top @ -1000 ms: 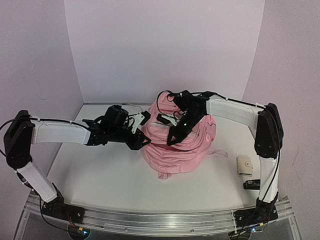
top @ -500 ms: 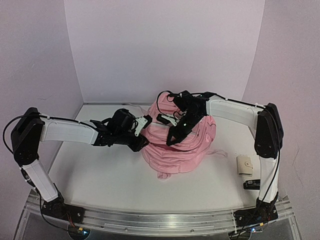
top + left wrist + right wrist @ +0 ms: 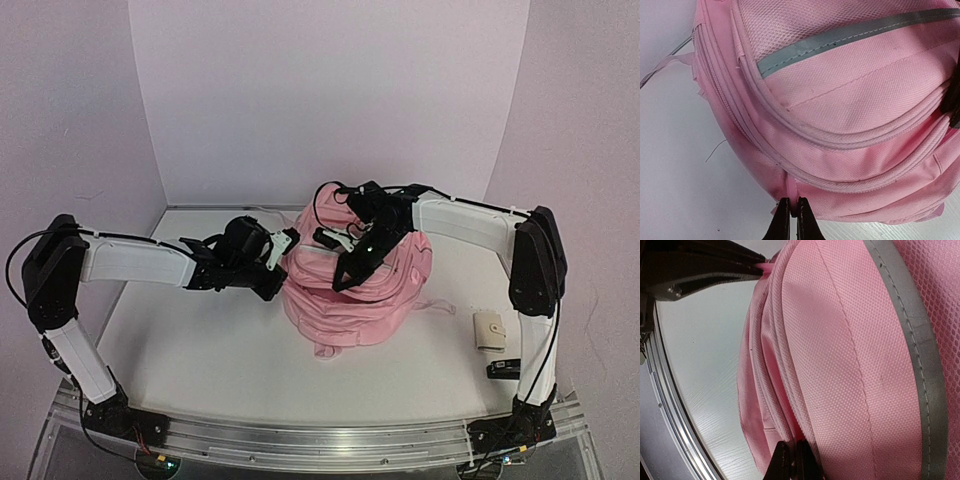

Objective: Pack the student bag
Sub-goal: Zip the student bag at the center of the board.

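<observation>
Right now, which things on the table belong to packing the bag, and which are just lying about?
In the job: student bag; left tool, shut on a pink tab at its seam; right tool, shut on its fabric edge.
Lying about: beige wallet and small black item, both untouched, right of the bag; possibly for packing.

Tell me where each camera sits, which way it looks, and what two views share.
Top external: above and behind the bases, looking down at the table and student bag; both arms show.
Left wrist: on the left gripper, facing the bag's front; its fingertips show, shut on a seam.
Right wrist: on the right gripper, facing the bag's side; fingertips pinch fabric.
Shared: both wrist views show the bag's grey strip.
</observation>
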{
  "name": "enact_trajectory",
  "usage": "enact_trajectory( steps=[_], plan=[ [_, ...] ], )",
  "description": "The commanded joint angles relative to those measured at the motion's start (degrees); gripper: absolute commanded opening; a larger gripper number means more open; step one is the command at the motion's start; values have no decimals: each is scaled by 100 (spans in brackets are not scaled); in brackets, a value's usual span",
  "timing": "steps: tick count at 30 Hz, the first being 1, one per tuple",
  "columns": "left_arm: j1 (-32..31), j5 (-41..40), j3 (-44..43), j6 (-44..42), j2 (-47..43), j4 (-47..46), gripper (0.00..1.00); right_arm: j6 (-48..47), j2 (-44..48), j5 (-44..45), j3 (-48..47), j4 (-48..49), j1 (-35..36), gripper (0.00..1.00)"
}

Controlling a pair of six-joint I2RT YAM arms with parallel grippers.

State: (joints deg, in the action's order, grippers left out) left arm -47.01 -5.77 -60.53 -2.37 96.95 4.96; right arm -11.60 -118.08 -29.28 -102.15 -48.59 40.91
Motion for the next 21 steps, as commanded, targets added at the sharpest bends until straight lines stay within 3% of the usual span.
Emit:
enact_trajectory(
  steps=[1,14,21],
  plan=[
    [-167,361,-230,-49,-361,150,0,211,-151,4,40,19,26,0],
    [-423,1295,803,39,-1710,30,0,380,-388,307,-285,126,26,0],
    [-532,1869,1142,124,-1384,-1195,0,710,-494,-34,-519,258,45,0]
  ],
)
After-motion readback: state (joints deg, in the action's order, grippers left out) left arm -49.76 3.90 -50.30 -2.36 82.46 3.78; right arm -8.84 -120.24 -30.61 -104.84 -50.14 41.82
